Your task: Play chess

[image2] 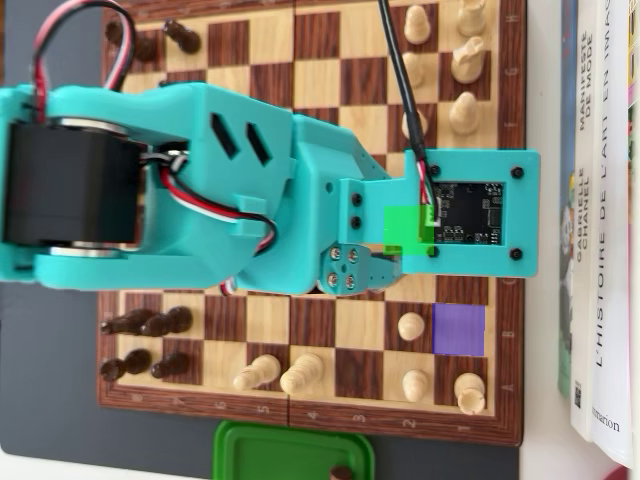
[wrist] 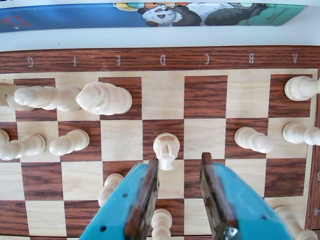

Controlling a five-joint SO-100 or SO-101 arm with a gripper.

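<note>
A: Wrist view status?
B: The gripper (wrist: 181, 165) enters from the bottom edge with its jaws apart, clamping nothing. A white knight (wrist: 166, 148) stands on the chessboard (wrist: 205, 95) just ahead of the left finger's tip, near the gap but not between the fingers.

A: Overhead view?
B: The teal arm (image2: 220, 190) covers the chessboard's (image2: 330, 40) middle; the gripper is hidden beneath it. A purple square (image2: 459, 330) and a green square (image2: 408, 228) are marked near the right edge.

White tabletop (image2: 545, 455), dark mat (image2: 50, 400), books (image2: 600, 250) at right, green container (image2: 290, 455)
</note>
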